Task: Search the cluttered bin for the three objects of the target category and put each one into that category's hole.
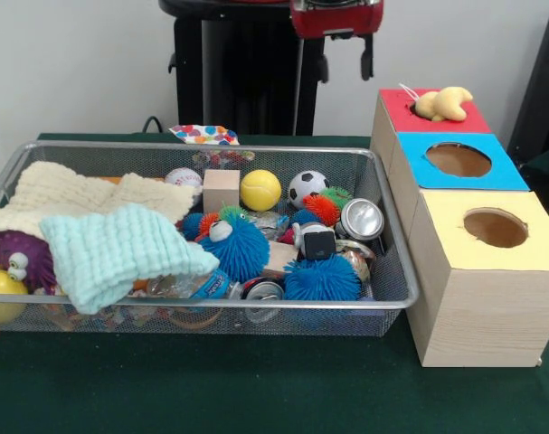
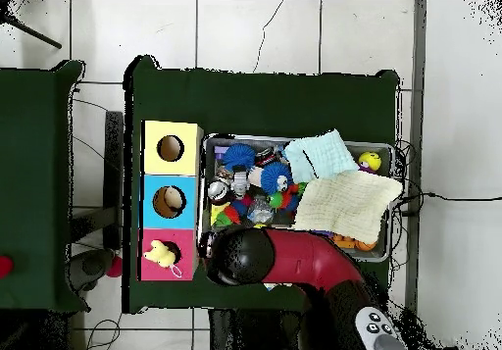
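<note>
A wide, shallow basket of silver wire mesh (image 1: 383, 298) is sitting on a dark green cloth-covered worktop (image 1: 211, 389), filling most of its middle in the overhead view. Inside it, a pale mint knitted cloth (image 1: 116, 253) and a cream knitted cloth (image 1: 66, 194) are lying over the clutter. Beside them are resting spiky blue rubber balls (image 1: 321, 278), a yellow smooth ball (image 1: 260, 190), a small black-and-white football (image 1: 307, 186), a plain wooden cube (image 1: 222, 190) and a silver can (image 1: 362, 219).

Just beside the basket, a row of three pale wooden boxes is standing, topped yellow (image 1: 491, 231), blue (image 1: 459, 161) and red (image 1: 437, 113). A small pale yellow plush animal (image 1: 444, 103) is lying on the red face, covering its hole.

The red and black arm (image 2: 294, 258) is hanging above the basket's edge nearest the robot. Its claw (image 1: 342, 59) is showing only two dark tips, set apart and holding nothing.
</note>
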{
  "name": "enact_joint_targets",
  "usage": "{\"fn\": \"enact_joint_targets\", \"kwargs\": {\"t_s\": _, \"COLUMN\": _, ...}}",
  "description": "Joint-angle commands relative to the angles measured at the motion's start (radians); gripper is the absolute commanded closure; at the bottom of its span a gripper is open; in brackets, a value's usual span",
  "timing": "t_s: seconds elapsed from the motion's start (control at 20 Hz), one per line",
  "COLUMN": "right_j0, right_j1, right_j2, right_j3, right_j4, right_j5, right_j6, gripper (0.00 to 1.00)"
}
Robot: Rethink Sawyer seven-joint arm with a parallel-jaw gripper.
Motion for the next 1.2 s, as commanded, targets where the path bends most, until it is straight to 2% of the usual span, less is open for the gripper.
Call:
{"fn": "enact_joint_targets", "kwargs": {"t_s": 0.05, "right_j0": 0.008, "right_j1": 0.033, "right_j2": -0.093, "right_j3": -0.241, "right_j4": -0.238, "right_j5": 0.088, "right_j6": -0.017, "gripper": 0.0}}
{"fn": "enact_joint_targets", "kwargs": {"t_s": 0.35, "right_j0": 0.011, "right_j1": 0.066, "right_j2": -0.076, "right_j3": -0.321, "right_j4": -0.427, "right_j5": 0.095, "right_j6": -0.128, "gripper": 0.0}}
{"fn": "enact_joint_targets", "kwargs": {"t_s": 0.65, "right_j0": -0.005, "right_j1": 0.03, "right_j2": -0.054, "right_j3": -0.344, "right_j4": -0.552, "right_j5": 0.126, "right_j6": -0.206, "gripper": 0.0}}
{"fn": "enact_joint_targets", "kwargs": {"t_s": 0.95, "right_j0": -0.086, "right_j1": 0.021, "right_j2": 0.005, "right_j3": -0.383, "right_j4": -0.587, "right_j5": 0.151, "right_j6": -0.331, "gripper": 0.0}}
{"fn": "enact_joint_targets", "kwargs": {"t_s": 1.2, "right_j0": -0.156, "right_j1": 0.033, "right_j2": 0.04, "right_j3": -0.407, "right_j4": -0.629, "right_j5": 0.131, "right_j6": -0.406, "gripper": 0.0}}
